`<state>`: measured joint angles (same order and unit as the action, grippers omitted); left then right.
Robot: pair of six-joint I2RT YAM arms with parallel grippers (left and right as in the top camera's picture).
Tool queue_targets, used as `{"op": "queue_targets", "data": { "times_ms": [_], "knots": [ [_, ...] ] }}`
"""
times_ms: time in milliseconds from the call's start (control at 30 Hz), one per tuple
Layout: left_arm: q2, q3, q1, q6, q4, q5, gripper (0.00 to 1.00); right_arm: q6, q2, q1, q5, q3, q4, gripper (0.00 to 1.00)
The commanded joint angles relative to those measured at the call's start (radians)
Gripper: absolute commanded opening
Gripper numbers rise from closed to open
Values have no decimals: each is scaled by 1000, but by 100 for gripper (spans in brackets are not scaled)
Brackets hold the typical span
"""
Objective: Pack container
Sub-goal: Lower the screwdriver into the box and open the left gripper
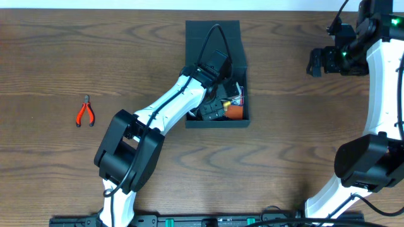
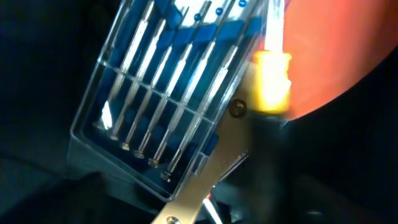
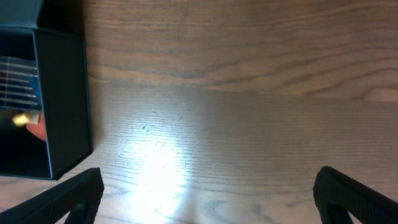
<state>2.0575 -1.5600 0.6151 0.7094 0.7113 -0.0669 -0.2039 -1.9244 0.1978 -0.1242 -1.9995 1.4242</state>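
Observation:
The container (image 1: 243, 75) is a dark box with its flap lid (image 1: 213, 36) folded open at the back of the table's middle. It holds several tools, among them a clear screwdriver-bit case (image 2: 161, 93), an orange object (image 2: 336, 50) and a pale metal bar (image 2: 217, 168). My left gripper (image 1: 218, 85) reaches down inside the box, just above the bit case. Its fingers are hidden, so I cannot tell their state. My right gripper (image 3: 208, 199) is open and empty over bare table, to the right of the container (image 3: 62, 93).
Red-handled pliers (image 1: 85, 112) lie on the table far to the left. My right gripper also shows at the far right in the overhead view (image 1: 315, 63). The wooden table (image 1: 303, 139) extends around the box.

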Motion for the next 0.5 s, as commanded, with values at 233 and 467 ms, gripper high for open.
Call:
{"op": "queue_targets", "data": {
  "times_ms": [233,467],
  "knots": [
    [-139,-3,-8,-38,43,114,99,-14,-8,5,-11,5,2,99],
    [-359,-4,-81,-181,67,114,99,-14,-8,5,-11,5,3,99]
  ]
}}
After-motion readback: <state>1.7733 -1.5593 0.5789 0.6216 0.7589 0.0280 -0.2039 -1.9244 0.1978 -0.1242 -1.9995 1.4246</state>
